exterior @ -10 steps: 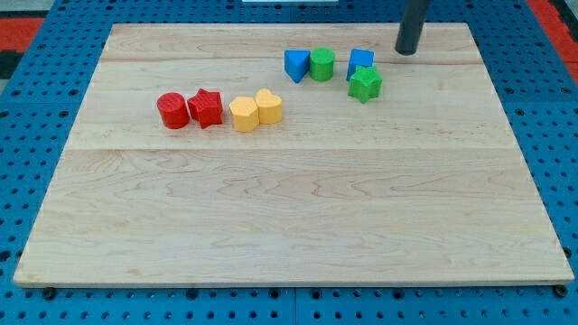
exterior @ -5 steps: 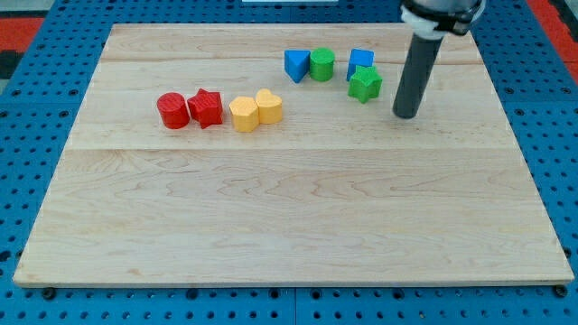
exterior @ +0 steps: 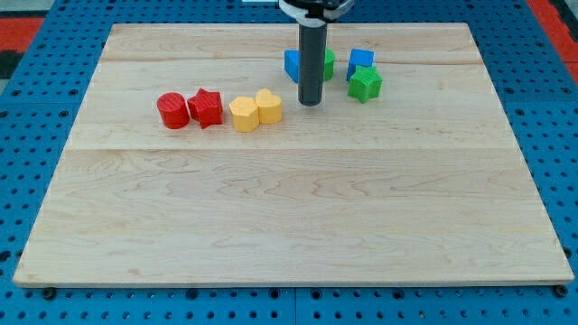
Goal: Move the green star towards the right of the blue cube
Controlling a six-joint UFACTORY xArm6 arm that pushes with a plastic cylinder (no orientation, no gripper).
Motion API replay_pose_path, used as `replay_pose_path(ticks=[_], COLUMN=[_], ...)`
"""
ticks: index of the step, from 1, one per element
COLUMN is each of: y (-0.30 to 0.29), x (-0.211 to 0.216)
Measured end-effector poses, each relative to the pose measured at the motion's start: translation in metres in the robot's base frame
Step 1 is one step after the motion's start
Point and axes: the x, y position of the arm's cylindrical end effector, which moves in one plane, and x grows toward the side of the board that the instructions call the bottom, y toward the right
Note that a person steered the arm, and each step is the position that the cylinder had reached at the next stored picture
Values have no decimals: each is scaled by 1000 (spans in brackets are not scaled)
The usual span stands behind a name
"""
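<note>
The green star (exterior: 365, 84) lies near the view's top, touching the lower right of the blue cube (exterior: 360, 62). My tip (exterior: 311, 102) stands to the left of the star, a block's width or more away, not touching it. The rod hides part of the blue triangle (exterior: 292, 65) and most of the green cylinder (exterior: 327, 61) behind it.
A red cylinder (exterior: 172, 110) and a red star (exterior: 206, 107) sit together at the view's left. A yellow hexagon (exterior: 243, 115) and a yellow heart (exterior: 269, 106) sit next to them, just left of my tip. The wooden board (exterior: 289, 217) lies on a blue pegboard.
My tip swept from the board's top right, down past the green star's right side, then left to a spot below the blue triangle and green cylinder. No block has moved.
</note>
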Motion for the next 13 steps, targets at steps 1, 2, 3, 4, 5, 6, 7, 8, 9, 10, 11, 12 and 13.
replay_pose_path(ticks=[1,2,3,4,5,6,7,8,9,10,11,12,13], y=[-5,-5,-4,12,44,72,99,120,142,146,141,121,98], x=[-4,-5,-6,-6,-6,-6,-6,-6,-8,-16,-22,-23,-25])
